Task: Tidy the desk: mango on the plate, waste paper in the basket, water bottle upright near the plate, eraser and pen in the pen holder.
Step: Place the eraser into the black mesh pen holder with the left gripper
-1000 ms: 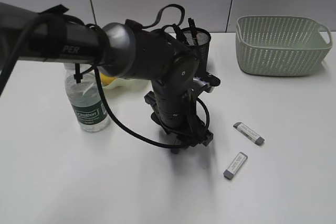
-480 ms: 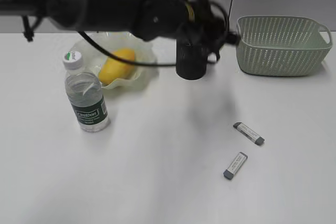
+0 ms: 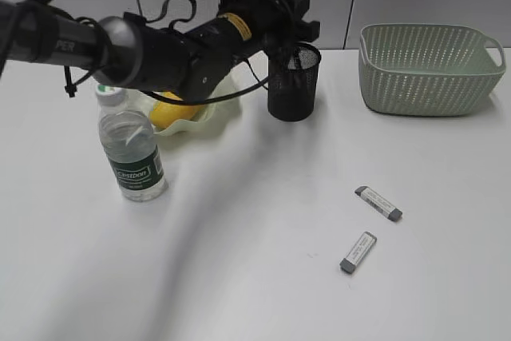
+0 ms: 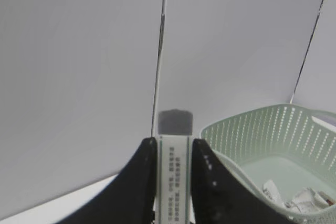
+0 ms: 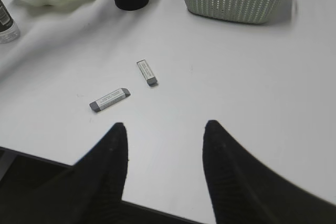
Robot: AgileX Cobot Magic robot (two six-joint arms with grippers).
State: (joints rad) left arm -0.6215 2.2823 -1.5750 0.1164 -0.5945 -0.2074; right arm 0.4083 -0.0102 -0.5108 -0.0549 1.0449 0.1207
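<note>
Two erasers lie loose on the desk [image 3: 239, 277], and a third eraser [image 4: 174, 174] is pinched between the fingers [image 4: 137, 182] of the left gripper [image 4: 174, 156]: in the left wrist view it stands upright in the gap, white w/ printed text, its grey tip poking out past the fingertips toward 12 o'clock, both pads pressed on its long sides. In the exterior view the left arm [image 3: 152, 49] reaches across from 9 o'clock w/ its wrist above the pen holder [image 3: 293, 81]; the held eraser itself can't be made out there. The near loose eraser [image 3: 358, 251] sits at abt 5 o'clock from the pen holder, the other loose eraser [image 3: 378, 203] just past it toward 1 o'clock, the two apart, both well clear of the holder. Right gripper [image 5: 164, 129] hovers over the desk's near edge, fingers spread wide, nothing between them; both loose erasers lie beyond its fingertips toward 11 o'clock. Mango [image 3: 172, 111] rests in the plate [image 3: 209, 117], partly hidden by the arm. Water bottle [image 3: 132, 149] stands upright just beside the plate, at its 7 o'clock. Basket [image 3: 431, 65] sits at 3 o'clock from the pen holder; waste paper [image 4: 299, 199] lies on its floor. Pen: can't tell if in the holder.
</note>
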